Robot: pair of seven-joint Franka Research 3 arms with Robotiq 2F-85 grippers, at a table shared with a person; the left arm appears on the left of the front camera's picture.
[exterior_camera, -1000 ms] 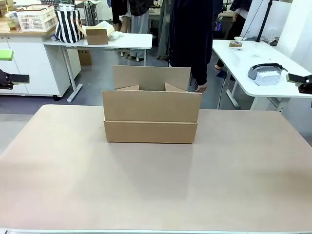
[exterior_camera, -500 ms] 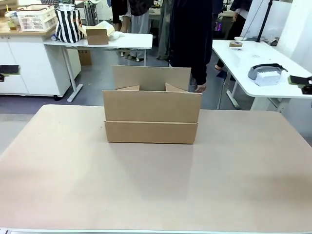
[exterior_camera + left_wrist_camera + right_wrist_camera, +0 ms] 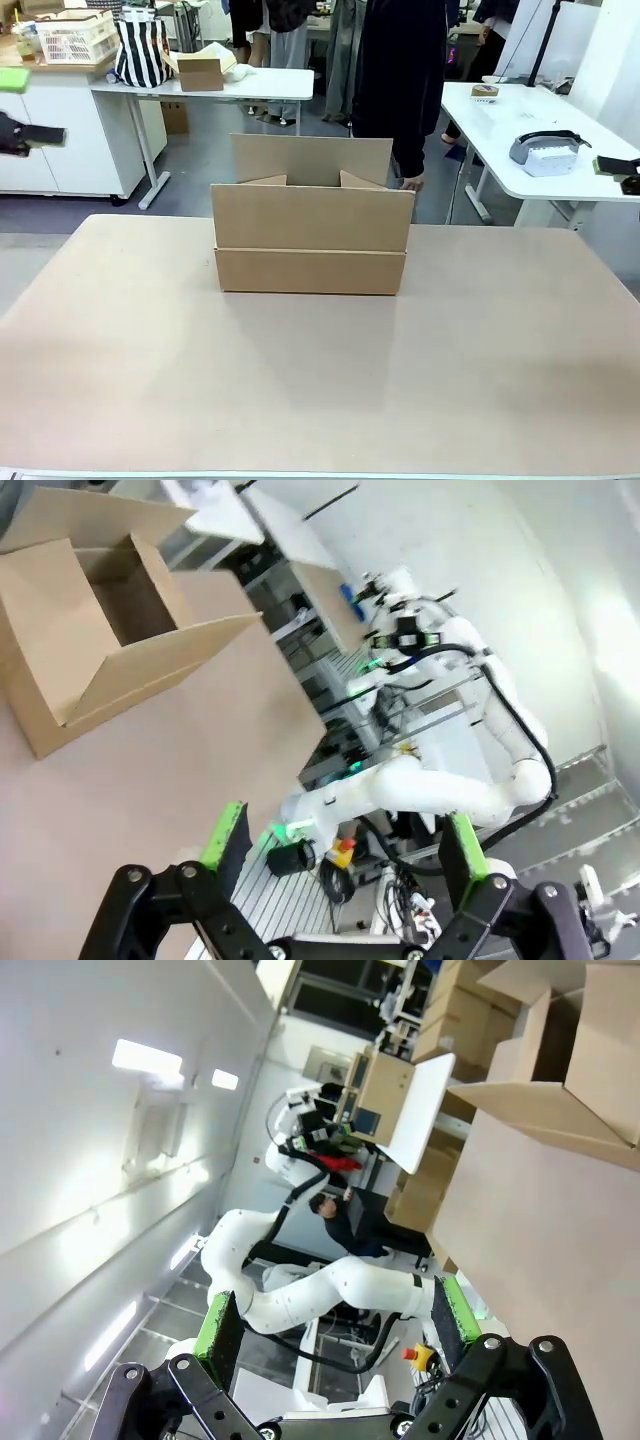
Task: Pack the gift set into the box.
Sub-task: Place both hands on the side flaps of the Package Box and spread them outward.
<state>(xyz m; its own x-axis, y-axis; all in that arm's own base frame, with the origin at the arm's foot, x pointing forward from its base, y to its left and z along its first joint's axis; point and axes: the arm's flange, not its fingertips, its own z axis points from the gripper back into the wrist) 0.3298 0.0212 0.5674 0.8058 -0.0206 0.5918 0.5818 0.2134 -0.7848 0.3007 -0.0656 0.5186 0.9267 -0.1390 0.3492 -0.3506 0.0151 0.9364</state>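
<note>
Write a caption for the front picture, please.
Open cardboard box on the table, a person standing behind it.

Bright, even overhead light fills the front view; the box (image 3: 311,240) throws only a faint, soft shadow toward me on the table (image 3: 520,360). In my left wrist view the white wall (image 3: 565,590) washes out almost blank, and the wide lens stretches things toward the edges. In my right wrist view the wall lamps (image 3: 142,1057) glare, bleeding into the pale surface around them.

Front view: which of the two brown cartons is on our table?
The large plain box, flaps open, in the middle of the tan table. The smaller carton sits on a white table far behind it.
</note>
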